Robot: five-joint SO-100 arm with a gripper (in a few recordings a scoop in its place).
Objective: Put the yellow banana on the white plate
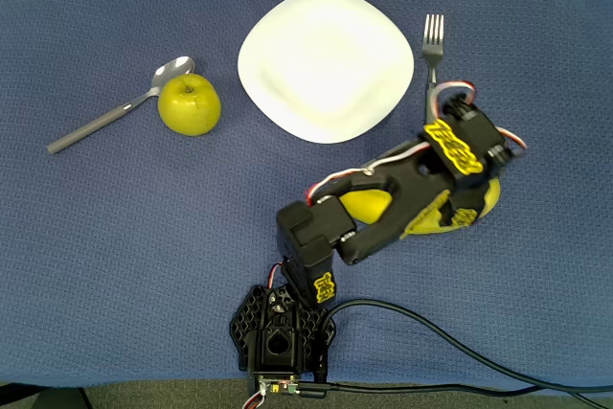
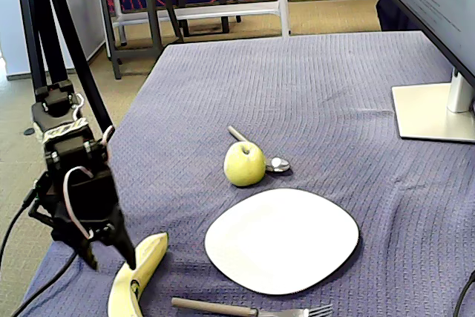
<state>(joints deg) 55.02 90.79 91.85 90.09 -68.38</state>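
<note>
The yellow banana [image 1: 370, 206] lies on the blue cloth below and right of the white plate [image 1: 326, 64], and my arm covers its middle. In the fixed view the banana [image 2: 141, 276] lies at the bottom left, left of the plate [image 2: 282, 240]. My gripper [image 1: 454, 214] hangs over the banana's right part. In the fixed view the gripper [image 2: 110, 259] points down with its jaws apart, one fingertip [image 2: 129, 257] at the banana's edge. Nothing is held between the jaws. I cannot tell whether they touch the banana.
A yellow-green apple [image 1: 189, 103] sits left of the plate against a spoon [image 1: 110, 120]. A fork [image 1: 433, 43] lies along the plate's right side, close to my wrist. A monitor stand [image 2: 434, 113] occupies the right of the table in the fixed view.
</note>
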